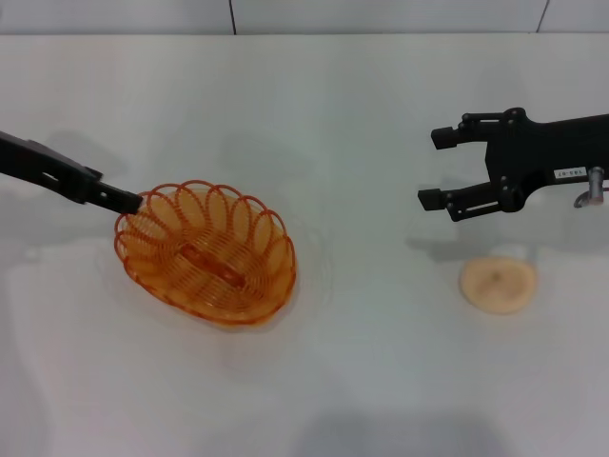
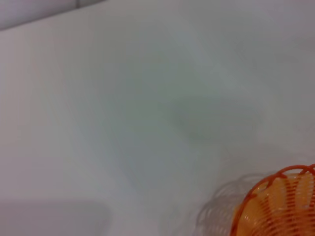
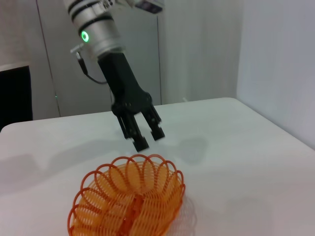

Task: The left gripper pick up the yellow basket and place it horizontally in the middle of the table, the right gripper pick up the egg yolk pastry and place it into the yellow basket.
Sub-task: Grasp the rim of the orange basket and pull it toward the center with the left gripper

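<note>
The right hand, open and empty, hangs at the right of the frame; the egg yolk pastry lies on the tabletop just below it, far from the left hand, which is open at the yellow basket rim.

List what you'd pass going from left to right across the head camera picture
left gripper → yellow basket → right gripper, fingers apart above the table → egg yolk pastry.
</note>
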Controlling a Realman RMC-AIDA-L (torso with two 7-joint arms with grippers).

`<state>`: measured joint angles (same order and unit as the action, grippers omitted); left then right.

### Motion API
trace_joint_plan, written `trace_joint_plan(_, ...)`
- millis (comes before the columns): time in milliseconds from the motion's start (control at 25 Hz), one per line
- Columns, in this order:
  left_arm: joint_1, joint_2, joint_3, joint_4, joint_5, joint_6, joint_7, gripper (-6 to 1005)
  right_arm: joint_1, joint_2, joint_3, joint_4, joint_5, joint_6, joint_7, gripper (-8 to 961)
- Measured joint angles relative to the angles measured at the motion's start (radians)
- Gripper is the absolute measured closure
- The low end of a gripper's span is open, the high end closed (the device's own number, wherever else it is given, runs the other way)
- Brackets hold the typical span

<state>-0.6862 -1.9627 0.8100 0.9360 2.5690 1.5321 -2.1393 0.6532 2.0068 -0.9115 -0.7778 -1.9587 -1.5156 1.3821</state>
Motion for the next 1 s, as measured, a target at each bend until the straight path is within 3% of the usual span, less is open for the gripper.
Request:
trace_joint_plan(160,-0.01,-0.008,0.004,-0.033,0.001,-0.026,0.015,320,0.004,0.002,-0.001,0.0,0.0,0.001,0.0,97)
trace_joint_plan(280,-0.019,-0.028,0.014,-0.101,0.004,-0.086,0.031,325,0.005,0.002,0.0,0.0,0.0,0.002,0.0,97)
trace_joint_plan(880,-0.014,-0.047,0.04,-0.134,0.003,-0.152,0.009,354,0.002,0.001,0.004,0.0,0.0,0.005,0.0,97)
trace_joint_plan(1000,-0.015,-0.051,0.036,-0.139,-0.007,-0.153,0.009,472,-0.002,0.001,0.006,0.0,0.0,0.005,0.0,97)
